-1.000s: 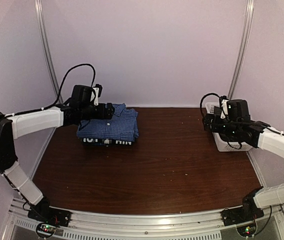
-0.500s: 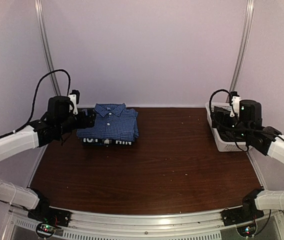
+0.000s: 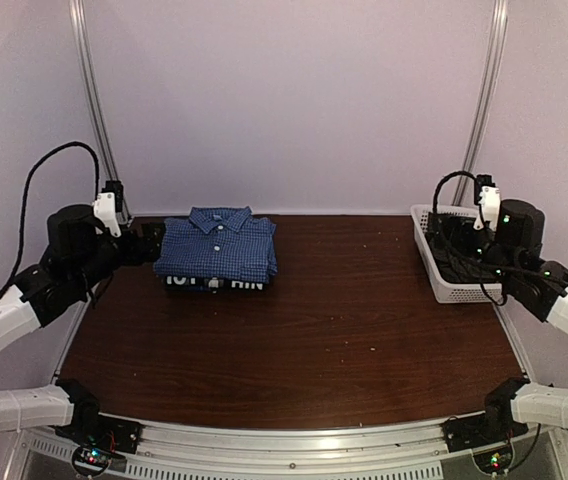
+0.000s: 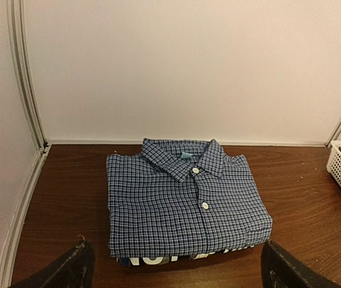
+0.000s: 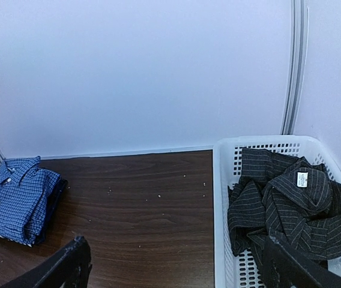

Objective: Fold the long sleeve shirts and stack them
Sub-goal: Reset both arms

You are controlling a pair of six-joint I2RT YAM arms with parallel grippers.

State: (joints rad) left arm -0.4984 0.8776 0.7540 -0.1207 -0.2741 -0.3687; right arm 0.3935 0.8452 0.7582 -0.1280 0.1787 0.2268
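Two folded long sleeve shirts are stacked at the back left of the table. The blue fine-check collared one (image 3: 217,246) (image 4: 185,204) (image 5: 11,201) lies on top. A navy one with white letters (image 3: 214,283) (image 4: 158,260) peeks out beneath it. A dark charcoal striped shirt (image 5: 284,201) lies crumpled in the white basket (image 3: 436,283) (image 5: 220,198). My left gripper (image 3: 150,243) (image 4: 178,273) hangs open just left of the stack, nothing between its fingers. My right gripper (image 3: 456,246) (image 5: 179,269) is open at the basket's near left edge, holding nothing.
The brown wooden table (image 3: 344,320) has white walls on three sides and metal posts (image 3: 92,100) in the back corners. The basket stands against the right wall. Small crumbs (image 5: 161,196) dot the wood.
The left arm has drawn back to the left, off the shirt stack. The right arm has pulled back to the right, toward the basket's far side. Both grippers stayed open.
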